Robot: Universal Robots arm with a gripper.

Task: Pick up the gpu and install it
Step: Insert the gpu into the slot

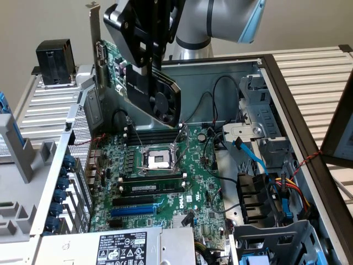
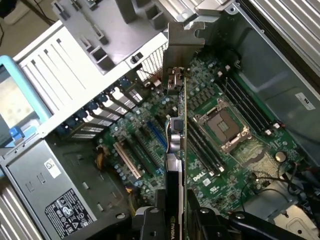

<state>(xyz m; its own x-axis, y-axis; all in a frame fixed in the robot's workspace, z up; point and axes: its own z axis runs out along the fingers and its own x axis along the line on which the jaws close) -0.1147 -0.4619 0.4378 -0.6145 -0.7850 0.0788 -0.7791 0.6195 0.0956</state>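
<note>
Open PC case [image 1: 220, 72] lies on a slatted counter [image 1: 309, 61], side off, with the green motherboard [image 1: 198, 187] flat inside and the power supply [image 1: 121, 245] at the near end. The gpu [image 1: 143, 88] is off the counter and up in the air, tilted, hanging over the far part of the board by the case's back wall. Its silver bracket [image 1: 95, 33] is uppermost and its fan faces the exterior camera. The claw [image 1: 149, 58] is pinching the gpu by its upper edge, one finger on each face. Progress: pick-up done, card lifted and carried over the case. Install not done: the card touches no slot, and the blue slot [image 1: 132, 211] near the power supply is bare. The CPU socket [image 1: 156, 160] sits open mid-board. View split: the exterior view gives the card's height above the board, its tilt and the fan face. The wrist view takes the gpu [image 2: 176, 150] edge-on and shows the claw [image 2: 176, 222] clamped on both sides of it. It also shows the bracket [image 2: 185, 45] out at the far tip, with the blue slot [image 2: 156, 135] and socket [image 2: 222, 122] flanking the card's line. From there the card looks near the slot but not lined up with it.
</note>
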